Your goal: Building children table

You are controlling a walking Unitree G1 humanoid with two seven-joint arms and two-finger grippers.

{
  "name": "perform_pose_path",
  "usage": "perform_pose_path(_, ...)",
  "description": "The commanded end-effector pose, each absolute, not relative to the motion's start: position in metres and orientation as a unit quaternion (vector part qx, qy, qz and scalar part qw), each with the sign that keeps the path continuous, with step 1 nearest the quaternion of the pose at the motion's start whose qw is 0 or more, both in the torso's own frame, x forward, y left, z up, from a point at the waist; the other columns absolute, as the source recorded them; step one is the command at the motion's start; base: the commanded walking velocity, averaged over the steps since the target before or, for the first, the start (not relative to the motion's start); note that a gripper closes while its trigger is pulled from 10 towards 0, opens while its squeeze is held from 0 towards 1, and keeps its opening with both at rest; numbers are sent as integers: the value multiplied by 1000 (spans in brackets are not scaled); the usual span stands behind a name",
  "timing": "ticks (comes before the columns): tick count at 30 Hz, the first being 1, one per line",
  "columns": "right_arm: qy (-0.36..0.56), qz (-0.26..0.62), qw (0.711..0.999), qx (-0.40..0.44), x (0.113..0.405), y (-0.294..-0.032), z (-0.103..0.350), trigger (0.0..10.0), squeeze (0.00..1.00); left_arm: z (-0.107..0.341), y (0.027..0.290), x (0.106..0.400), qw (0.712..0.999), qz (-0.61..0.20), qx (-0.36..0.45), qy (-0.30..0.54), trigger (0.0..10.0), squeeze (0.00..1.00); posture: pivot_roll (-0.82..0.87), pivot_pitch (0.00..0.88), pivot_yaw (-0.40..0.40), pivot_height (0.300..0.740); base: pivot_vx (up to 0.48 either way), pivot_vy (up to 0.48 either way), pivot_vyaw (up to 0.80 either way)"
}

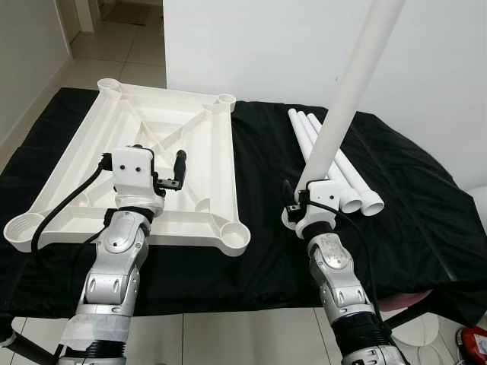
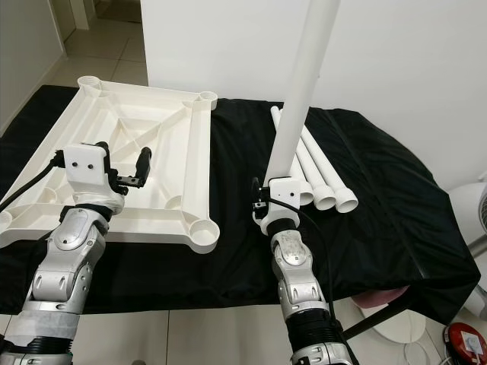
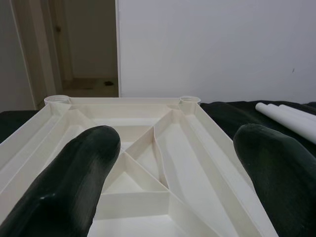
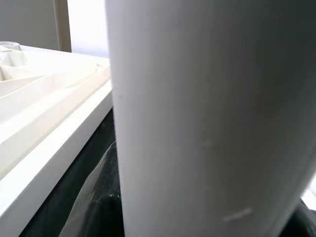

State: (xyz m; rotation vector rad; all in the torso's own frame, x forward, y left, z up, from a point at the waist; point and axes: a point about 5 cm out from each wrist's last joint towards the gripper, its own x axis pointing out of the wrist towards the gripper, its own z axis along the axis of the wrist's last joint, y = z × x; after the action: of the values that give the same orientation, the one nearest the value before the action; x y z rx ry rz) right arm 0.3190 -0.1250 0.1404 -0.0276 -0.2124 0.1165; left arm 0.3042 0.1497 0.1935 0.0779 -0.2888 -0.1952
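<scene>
The right end effector [image 1: 298,204] is clamped near the foot of a smooth, stiff, probably light leg tube [image 1: 346,90] held upright, while the left end effector [image 1: 177,173] hovers spread and unladen over the upturned tabletop [image 1: 217,160], three spare tubes [image 1: 346,179] lying beyond on the desk [image 1: 426,198].

One white table top [image 1: 144,163] lies upside down on the black cloth [image 1: 426,198], its ribbed underside facing up. It carries four round leg sockets [image 1: 236,237], one at each corner.

White table legs: four in all. Three loose legs [image 1: 335,163] lie side by side on the cloth to the right of the table top. One raised leg [image 1: 346,91] stands tilted just off the table top's near right corner, in the right gripper [image 1: 304,199].

Grippers: two. The left gripper [image 1: 176,173] hovers over the table top, fingers [image 3: 69,192] spread apart.
</scene>
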Motion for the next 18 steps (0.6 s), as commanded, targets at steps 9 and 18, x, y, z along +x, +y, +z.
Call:
perform_pose_path(9, -126, 75, 988, -40, 324, -130, 151, 10000, 0, 180, 126, 289, 958, -241, 94, -121, 10000, 0, 72, 0, -98, 740, 0, 0, 0)
perform_pose_path(18, -132, 83, 987, -43, 325, -126, 154, 10000, 0, 170, 113, 267, 913, -385, 95, -93, 10000, 0, 74, 0, -92, 740, 0, 0, 0)
